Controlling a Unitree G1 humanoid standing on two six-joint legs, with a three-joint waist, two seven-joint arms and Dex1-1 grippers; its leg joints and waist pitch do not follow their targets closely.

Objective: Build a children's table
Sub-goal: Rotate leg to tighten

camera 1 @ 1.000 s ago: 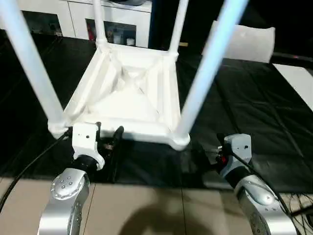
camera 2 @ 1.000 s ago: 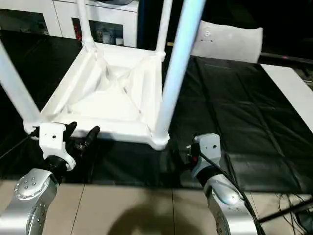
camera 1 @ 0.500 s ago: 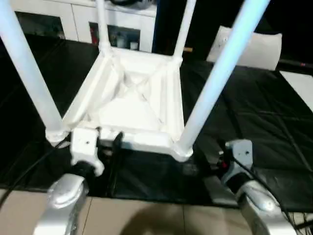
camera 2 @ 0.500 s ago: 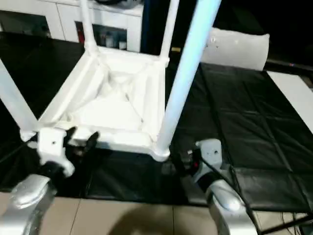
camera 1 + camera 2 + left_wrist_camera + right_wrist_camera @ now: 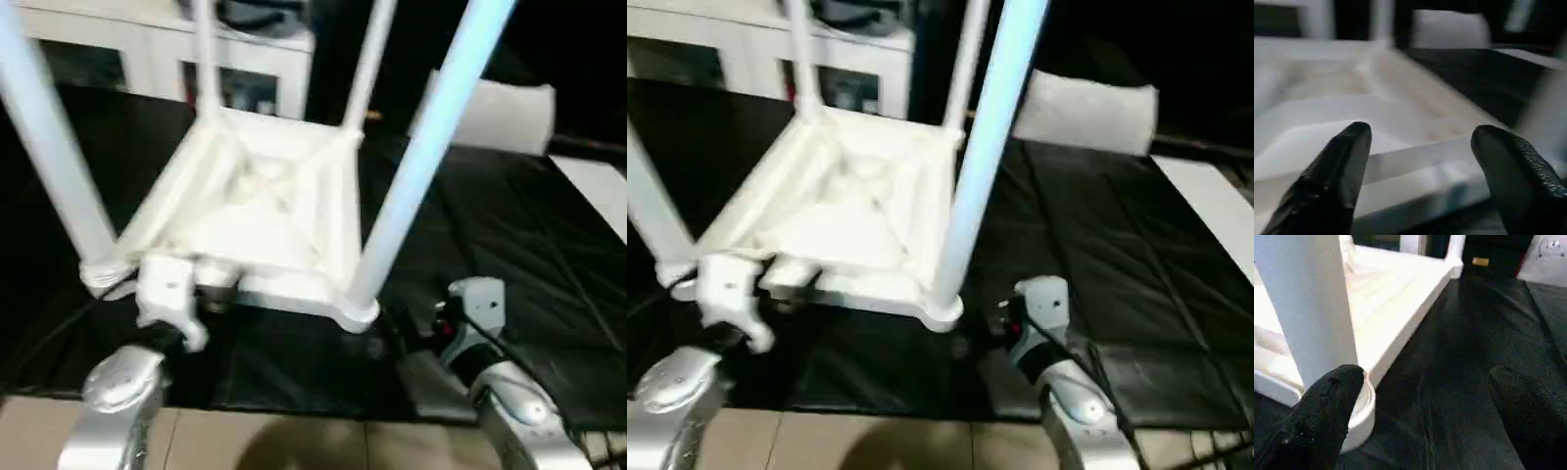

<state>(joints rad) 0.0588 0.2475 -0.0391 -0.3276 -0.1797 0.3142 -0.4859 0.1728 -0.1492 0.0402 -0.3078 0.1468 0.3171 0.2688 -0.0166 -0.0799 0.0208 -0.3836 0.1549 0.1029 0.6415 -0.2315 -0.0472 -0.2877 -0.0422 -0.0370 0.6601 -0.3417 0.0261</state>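
The children's table stands upside down on the black mat: its white tabletop (image 5: 255, 211) shows the X-ribbed underside, and white legs rise from the corner sockets, such as the near right leg (image 5: 421, 166) and the near left leg (image 5: 54, 157). My left gripper (image 5: 1422, 132) is open, and its fingers (image 5: 1347, 161) are side by side at the tabletop's near rim (image 5: 284, 289). My right gripper (image 5: 1425, 374) is open just beside the near right corner socket (image 5: 1364, 411), over the mat, with nothing between its fingers.
A white pillow-like block (image 5: 500, 113) lies at the back right of the black mat (image 5: 509, 245). A flat white strip (image 5: 598, 191) lies at the right edge. White cabinets (image 5: 118, 59) stand behind. Beige floor (image 5: 294, 446) runs along the mat's near edge.
The camera view has shifted. My left gripper has moved forward a little, so its fingers now reach over the tabletop's near rim. The right gripper has also moved a little.
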